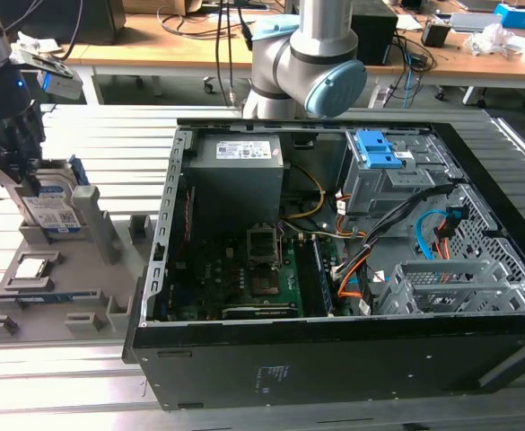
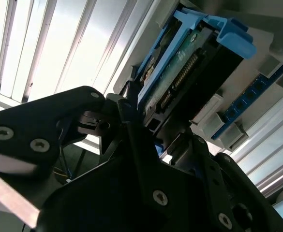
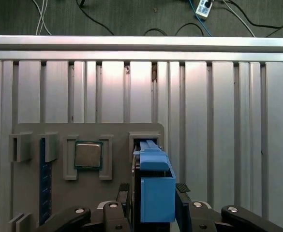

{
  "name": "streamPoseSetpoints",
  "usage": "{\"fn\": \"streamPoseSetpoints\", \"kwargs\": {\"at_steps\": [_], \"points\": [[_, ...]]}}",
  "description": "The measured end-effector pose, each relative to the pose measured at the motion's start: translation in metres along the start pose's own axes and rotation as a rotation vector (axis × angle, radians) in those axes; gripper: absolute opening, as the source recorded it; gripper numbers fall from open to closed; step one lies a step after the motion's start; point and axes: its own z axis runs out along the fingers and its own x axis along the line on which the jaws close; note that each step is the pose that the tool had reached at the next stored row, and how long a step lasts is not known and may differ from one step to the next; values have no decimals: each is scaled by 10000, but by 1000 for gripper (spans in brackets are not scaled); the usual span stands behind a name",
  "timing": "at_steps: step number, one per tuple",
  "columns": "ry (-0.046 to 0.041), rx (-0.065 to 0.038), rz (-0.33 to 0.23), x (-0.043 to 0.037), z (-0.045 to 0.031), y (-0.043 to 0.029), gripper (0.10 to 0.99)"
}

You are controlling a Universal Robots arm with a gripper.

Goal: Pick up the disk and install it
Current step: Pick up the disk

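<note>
Exterior view first: the disk (image 1: 57,208) stands on edge in a slot of a grey holder (image 1: 109,238) on the slatted worktop (image 1: 65,395). It sits on the exterior view's left, at about 9 o'clock from the open computer case (image 1: 334,359). Its long axis runs close to upright, tipped a little toward 11 o'clock. The labelled broad face is turned to the camera and the blue-framed end points up at the arm.

In the first wrist view the gripper (image 3: 153,188) brackets that blue end, with its fingers (image 3: 182,187) at opposite sides. They seem to be still part open around the disk, though the gap on one side falls in shadow. A small square chip (image 3: 88,154) lies in a neighbouring pocket, apart from the disk.

The disk is likely a stiff, dense metal block with smooth, somewhat slippery faces, and is probably sensitive to knocks. The second wrist view shows a connector row on one face, so the best hold is probably across the flat sides near the frame, clear of those pins.
</note>
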Motion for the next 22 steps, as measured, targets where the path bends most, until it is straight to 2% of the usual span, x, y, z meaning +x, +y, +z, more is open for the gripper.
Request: {"fn": "streamPoseSetpoints", "kwargs": {"at_steps": [5, 6, 8, 15, 17, 22], "points": [[0, 2, 0, 0, 1, 0, 482], [0, 2, 0, 0, 1, 0, 467], [2, 2, 0, 0, 1, 0, 365], [6, 3, 0, 0, 0, 0, 365], [5, 2, 0, 0, -51, 2, 365], [4, 2, 1, 0, -111, 5, 365]]}}
